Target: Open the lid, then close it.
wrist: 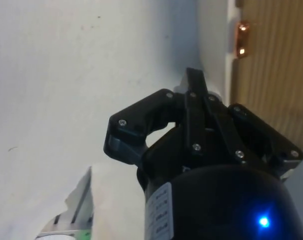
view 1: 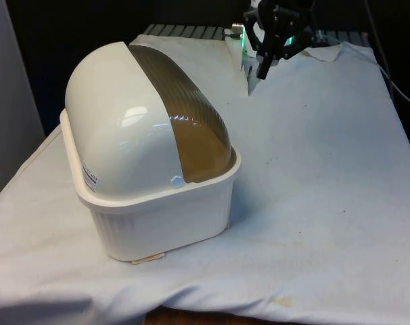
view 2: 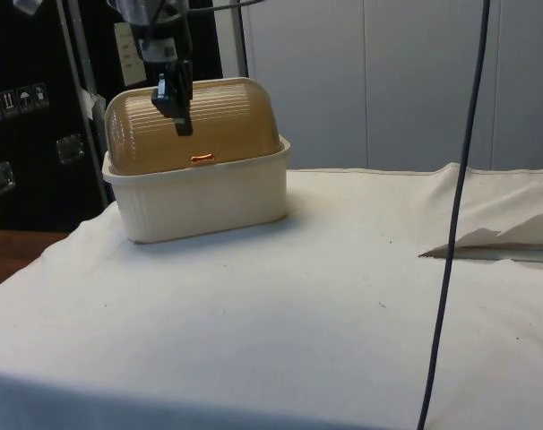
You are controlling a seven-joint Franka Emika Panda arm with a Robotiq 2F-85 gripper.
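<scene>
A cream bread box [view 1: 171, 223] [view 2: 209, 193] stands on the white cloth, at the front view's left. Its ribbed, see-through brown roll lid [view 1: 185, 128] [view 2: 227, 121] [wrist: 276, 65] is down, with its small copper handle [view 2: 202, 159] [wrist: 241, 37] at the box's front rim. My black gripper [view 1: 262, 70] [view 2: 184, 121] [wrist: 194, 77] hangs in the air off the lid side of the box, about level with the lid's upper half and apart from it. Its fingers are shut, pointing down, with nothing between them.
A black cable [view 2: 451, 224] hangs across the side view. The cloth is folded up and split [view 2: 495, 246] [view 1: 247, 78] near the robot's end. Open cloth [view 1: 313, 189] lies on the lid side of the box.
</scene>
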